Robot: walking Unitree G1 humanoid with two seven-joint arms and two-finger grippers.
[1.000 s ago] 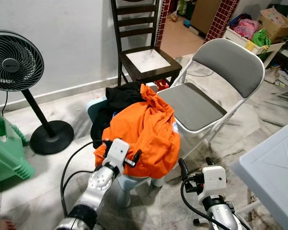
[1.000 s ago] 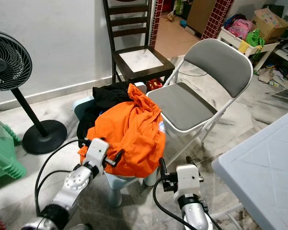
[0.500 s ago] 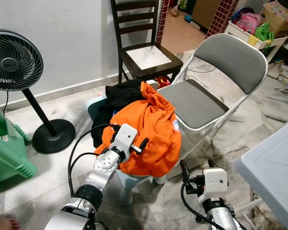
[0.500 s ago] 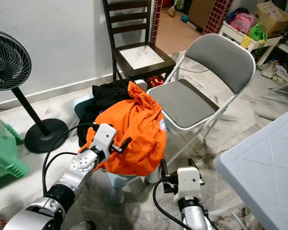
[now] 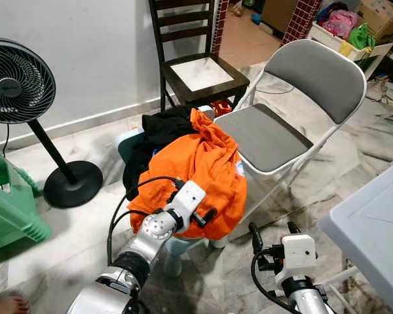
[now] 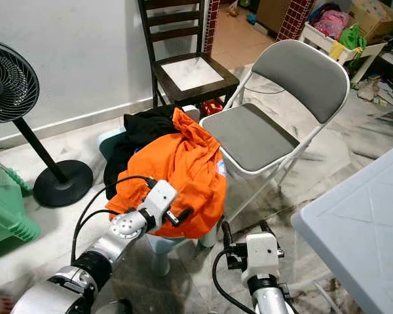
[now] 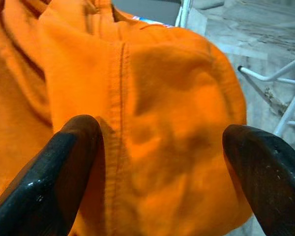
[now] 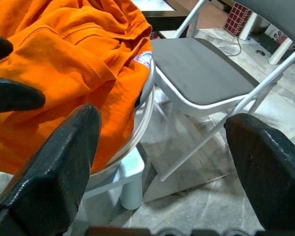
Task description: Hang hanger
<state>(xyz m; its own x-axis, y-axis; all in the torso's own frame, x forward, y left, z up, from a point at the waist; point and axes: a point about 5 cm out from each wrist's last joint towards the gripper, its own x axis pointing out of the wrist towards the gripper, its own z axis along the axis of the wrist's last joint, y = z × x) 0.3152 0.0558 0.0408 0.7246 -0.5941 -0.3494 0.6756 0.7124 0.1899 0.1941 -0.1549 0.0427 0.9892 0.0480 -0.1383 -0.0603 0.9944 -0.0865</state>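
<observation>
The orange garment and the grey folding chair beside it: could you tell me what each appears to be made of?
The orange garment looks like soft matte woven or knit cloth, probably cotton: it crumples in folds and shows a stitched seam in the left wrist view. The folding chair seems to have a white painted metal tube frame, thin and glossy, with grey padded seat and back, likely vinyl or fabric.

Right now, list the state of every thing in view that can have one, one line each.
left gripper: open, fingers spread against the orange garment
right gripper: open, empty, low beside the stool
orange garment: crumpled in a heap on the stool
black garment: bunched behind the orange one
grey folding chair: unfolded, seat bare
dark wooden chair: upright, seat bare
fan: standing; running or not, cannot tell
</observation>
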